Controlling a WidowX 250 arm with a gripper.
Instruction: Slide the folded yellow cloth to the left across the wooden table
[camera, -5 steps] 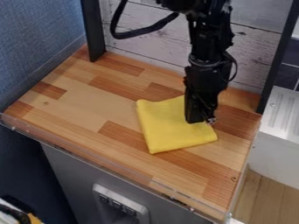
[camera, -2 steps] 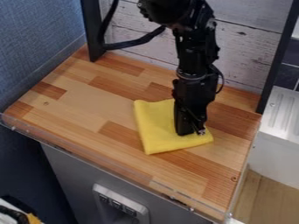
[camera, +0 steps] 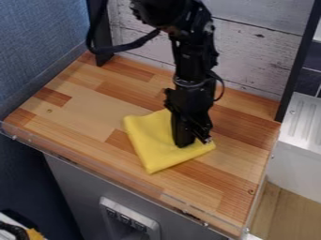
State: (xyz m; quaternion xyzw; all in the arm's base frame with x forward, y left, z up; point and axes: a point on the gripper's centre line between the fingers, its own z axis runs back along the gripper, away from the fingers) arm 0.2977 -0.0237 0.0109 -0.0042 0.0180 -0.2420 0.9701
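Fingers [camera: 181, 139]: can't tell if wide, narrow or holding fabric. Gripper [camera: 193, 141] points down, touching the yellow cloth [camera: 149, 146] right of its middle. Cloth lies flat mid-bench [camera: 75, 112], nearest corner close to the bench's front edge

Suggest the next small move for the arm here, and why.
I'd probably slide the black two-finger gripper slightly toward the picture's left, staying low. Its tip appears to rest on the folded yellow cloth, so the cloth should follow, and the wooden tabletop extends well beyond it that way. The cloth's nearest corner already lies close to the front edge.
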